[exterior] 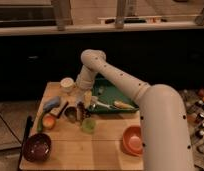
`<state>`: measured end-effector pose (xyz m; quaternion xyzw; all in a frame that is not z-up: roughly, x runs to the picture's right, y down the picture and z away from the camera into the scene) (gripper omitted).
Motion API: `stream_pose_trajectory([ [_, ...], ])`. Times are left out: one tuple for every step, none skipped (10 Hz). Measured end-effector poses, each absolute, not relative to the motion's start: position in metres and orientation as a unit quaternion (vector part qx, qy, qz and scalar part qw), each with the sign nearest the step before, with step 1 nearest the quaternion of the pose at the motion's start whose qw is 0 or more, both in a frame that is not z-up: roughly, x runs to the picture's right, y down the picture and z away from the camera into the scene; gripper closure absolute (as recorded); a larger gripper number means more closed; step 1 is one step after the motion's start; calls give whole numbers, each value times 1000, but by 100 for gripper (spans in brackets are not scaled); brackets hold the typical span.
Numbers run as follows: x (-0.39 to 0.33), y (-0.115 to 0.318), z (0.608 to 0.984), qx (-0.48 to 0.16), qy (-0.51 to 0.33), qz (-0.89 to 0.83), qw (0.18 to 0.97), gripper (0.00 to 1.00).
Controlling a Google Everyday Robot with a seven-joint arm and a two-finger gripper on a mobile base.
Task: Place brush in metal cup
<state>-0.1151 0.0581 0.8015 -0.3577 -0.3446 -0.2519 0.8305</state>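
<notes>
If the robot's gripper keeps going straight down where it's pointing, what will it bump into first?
Probably the brush beside the metal cup. The gripper points down at the wooden table, just right of that cup and above the green cup. Depth is hard to judge, so it might meet the table instead.

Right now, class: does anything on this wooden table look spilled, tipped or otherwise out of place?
Nothing stands out. The tool hangs low beside the metal cup; the white cup, green cup and both bowls sit upright, with no spill visible.

Brush (81, 111) seemingly upright under claw (83, 109) beside metal cup (71, 114).
</notes>
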Motion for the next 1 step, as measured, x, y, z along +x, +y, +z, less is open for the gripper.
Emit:
stream_pose_trajectory([
  [-115, 58, 801, -358, -345, -252, 831, 20],
])
